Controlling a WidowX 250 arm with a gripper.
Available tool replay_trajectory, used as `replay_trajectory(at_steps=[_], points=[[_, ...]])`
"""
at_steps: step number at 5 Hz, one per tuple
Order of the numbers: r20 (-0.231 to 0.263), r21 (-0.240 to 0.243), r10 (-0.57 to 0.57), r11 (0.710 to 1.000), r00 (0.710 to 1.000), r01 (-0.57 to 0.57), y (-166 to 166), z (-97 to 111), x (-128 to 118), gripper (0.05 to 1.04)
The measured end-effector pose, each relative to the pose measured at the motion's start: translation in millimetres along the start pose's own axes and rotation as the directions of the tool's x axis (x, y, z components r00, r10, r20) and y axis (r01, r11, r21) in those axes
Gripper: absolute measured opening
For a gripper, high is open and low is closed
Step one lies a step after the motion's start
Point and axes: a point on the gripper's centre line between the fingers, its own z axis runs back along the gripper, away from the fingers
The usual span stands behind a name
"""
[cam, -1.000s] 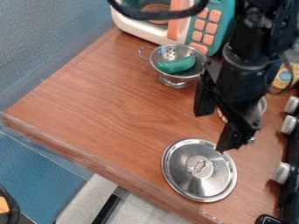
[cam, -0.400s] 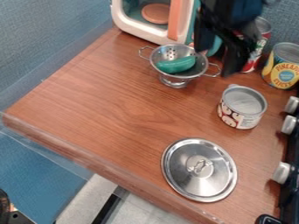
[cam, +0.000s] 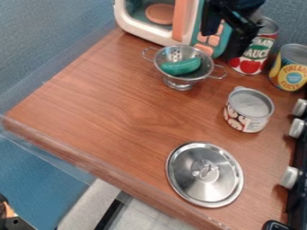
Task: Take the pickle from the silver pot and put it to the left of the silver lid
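Observation:
The gripper (cam: 221, 44) hangs at the top of the view in front of the toy microwave, up and to the right of the silver pot. It is open, its two black fingers apart with microwave buttons showing between them. The silver pot (cam: 207, 71) is a small footed colander with two loop handles, standing upright near the back. A green pickle (cam: 181, 66) lies inside it, held by nothing. The round silver lid (cam: 187, 183) rests flat, knob up, at the front right of the wooden surface.
The toy microwave (cam: 178, 20) stands behind the pot. To the right are an opened can (cam: 247, 117), a tomato sauce can (cam: 252, 56) and a pineapple can (cam: 289, 72). Stove knobs (cam: 290, 178) line the right edge; bare wood (cam: 114, 108) lies left of the lid.
The gripper has moved up and back from above the lid and opened can to the microwave, uncovering the cans. Pickle, pot and lid have not moved.

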Motion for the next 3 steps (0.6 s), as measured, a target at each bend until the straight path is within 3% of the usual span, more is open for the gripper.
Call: replay_trajectory(at_steps=[2,3], points=[[-0.07,-0.001,0.078,0.997,0.994,-0.078,37.8,-34.6,-12.1,0.999],[-0.069,0.003,0.095,0.995,0.993,-0.095,47.7,-43.7,-10.2,0.999]])
